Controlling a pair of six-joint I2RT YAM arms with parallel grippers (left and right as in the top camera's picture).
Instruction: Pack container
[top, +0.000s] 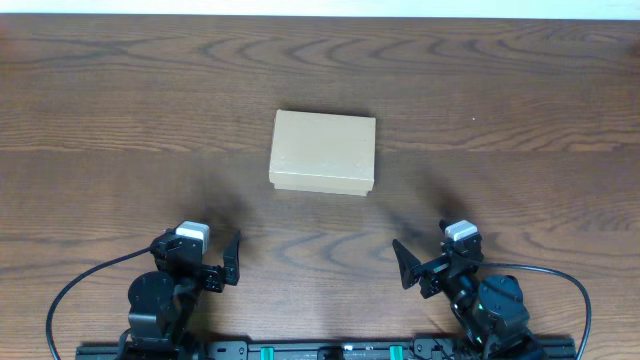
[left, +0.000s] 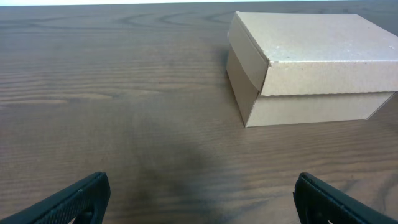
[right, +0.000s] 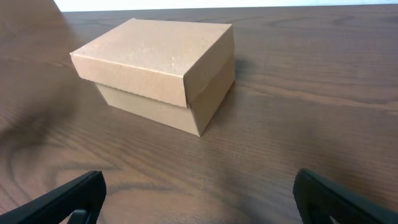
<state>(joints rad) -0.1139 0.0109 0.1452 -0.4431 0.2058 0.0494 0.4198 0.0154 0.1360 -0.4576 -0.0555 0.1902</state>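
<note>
The container (top: 322, 151) is a plain brown cardboard box with its lid shut, standing on the wooden table at the middle. It shows at the upper right in the left wrist view (left: 305, 62) and at the upper left in the right wrist view (right: 158, 68). My left gripper (top: 222, 262) is open and empty near the front edge, left of the box; its fingers frame bare wood (left: 200, 199). My right gripper (top: 412, 268) is open and empty near the front edge, right of the box (right: 199, 196). No pens or markers are in view.
The dark wooden table (top: 520, 110) stretches to both sides and behind the box. Black cables loop outward from both grippers down to the front edge, where a black rail (top: 330, 350) holds the arms.
</note>
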